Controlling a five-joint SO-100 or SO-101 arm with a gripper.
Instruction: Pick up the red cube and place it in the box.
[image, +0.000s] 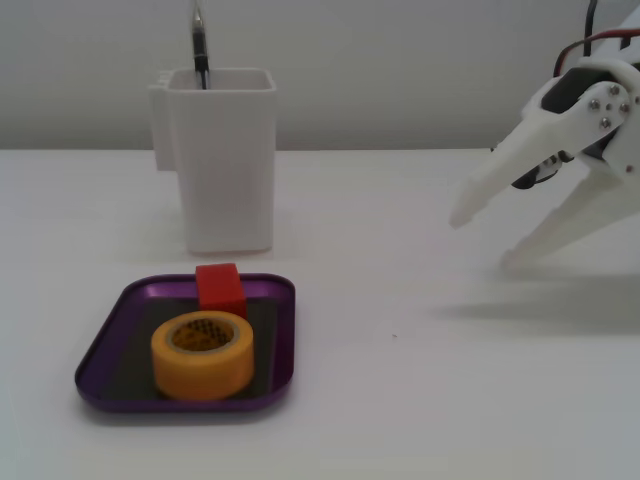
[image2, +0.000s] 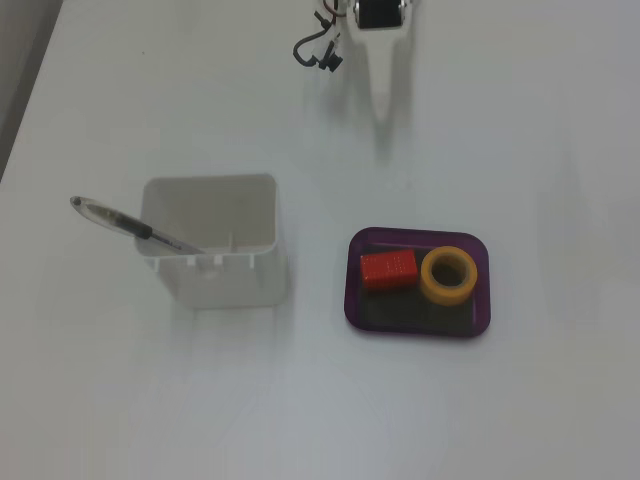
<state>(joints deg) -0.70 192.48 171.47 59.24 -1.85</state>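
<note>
Cube (image2: 387, 269) sits on purple tray — jaws apart, well clear, right of box.

At the right edge of a fixed view I see my arm's gripper (image: 485, 240) — matte white printed plastic, with two long fingers that taper to blunt tips. Its housing (image: 590, 100) is rounded white shell with a dark gap behind it, and I count several small silver screw heads (image: 608, 96) set into the side. Red and black cables (image: 600, 38) loop out of the top toward the upper right corner.

In the top-centre of another fixed view, I see one narrow white finger (image2: 382, 85) below a black block in a white frame (image2: 378, 14) — beside it a curl of black cable (image2: 312, 50) with a hint of red.
</note>
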